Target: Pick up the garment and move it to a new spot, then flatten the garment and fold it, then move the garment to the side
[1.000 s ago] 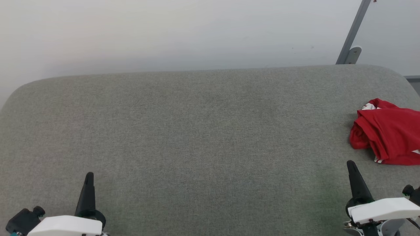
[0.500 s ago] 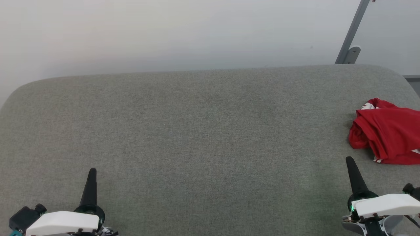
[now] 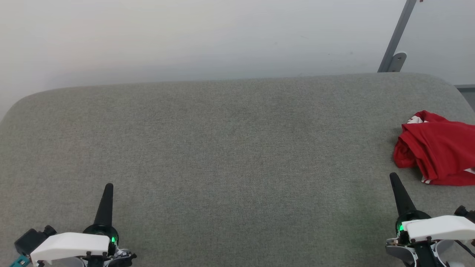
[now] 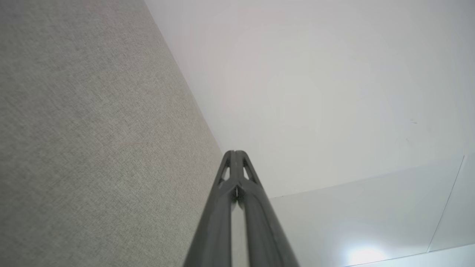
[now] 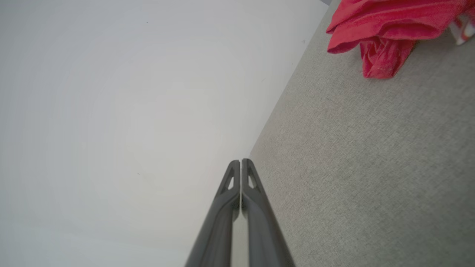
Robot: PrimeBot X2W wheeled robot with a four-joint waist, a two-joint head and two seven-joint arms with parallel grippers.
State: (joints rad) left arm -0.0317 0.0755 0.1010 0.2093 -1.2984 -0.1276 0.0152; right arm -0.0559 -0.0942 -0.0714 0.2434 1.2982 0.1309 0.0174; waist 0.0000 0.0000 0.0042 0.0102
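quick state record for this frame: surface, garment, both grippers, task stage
surface: grey fabric-covered table against a pale wall
garment: red, crumpled in a heap at the table's right edge, cut off by the head view's border; a bit of white striped trim shows
left gripper: shut, empty, at the near left of the table
right gripper: shut, empty, on the near side of the garment, apart from it
task stage: garment not yet picked up, not flattened or folded

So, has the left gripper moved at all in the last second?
Yes. The left gripper has crept forward, toward the grey table's far edge, which has stayed put in the head view.
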